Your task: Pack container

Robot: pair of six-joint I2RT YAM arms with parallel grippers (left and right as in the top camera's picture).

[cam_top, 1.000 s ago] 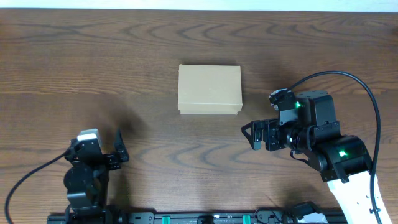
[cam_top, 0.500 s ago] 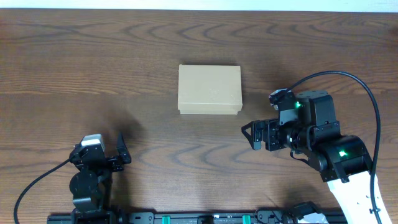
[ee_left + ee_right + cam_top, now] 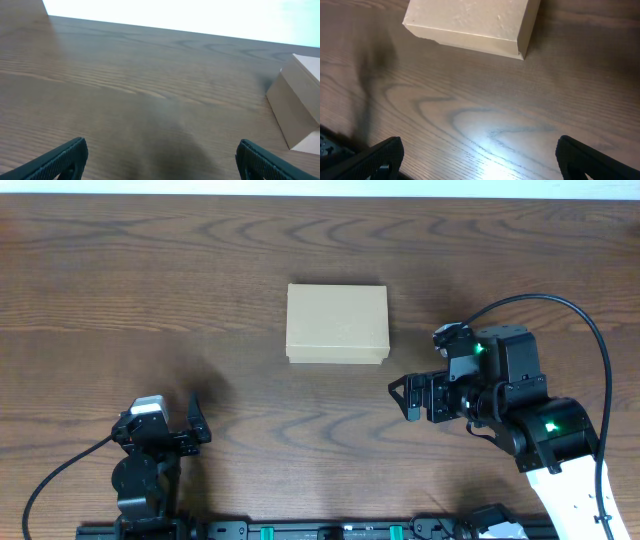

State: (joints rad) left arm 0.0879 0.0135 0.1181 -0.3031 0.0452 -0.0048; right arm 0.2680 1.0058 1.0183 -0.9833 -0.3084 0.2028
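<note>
The container [image 3: 337, 323] is a plain tan cardboard box with its lid down, flat on the wooden table [image 3: 120, 280] near the middle. My left gripper [image 3: 160, 418] is open and empty at the near left, well away from the box. In the left wrist view the container [image 3: 300, 102] shows at the right edge, far ahead of the left gripper [image 3: 162, 161]. My right gripper [image 3: 401, 398] is open and empty, pointing left, just right of and nearer than the box. The right wrist view has the container [image 3: 470, 22] ahead of the open right gripper [image 3: 480, 160].
A black rail [image 3: 300, 531] runs along the table's near edge between the arm bases. A black cable [image 3: 590, 350] loops over the right arm. Bare wood surrounds the box on all sides.
The left arm has moved only very slightly, then held still. The right arm and the box have not moved.
</note>
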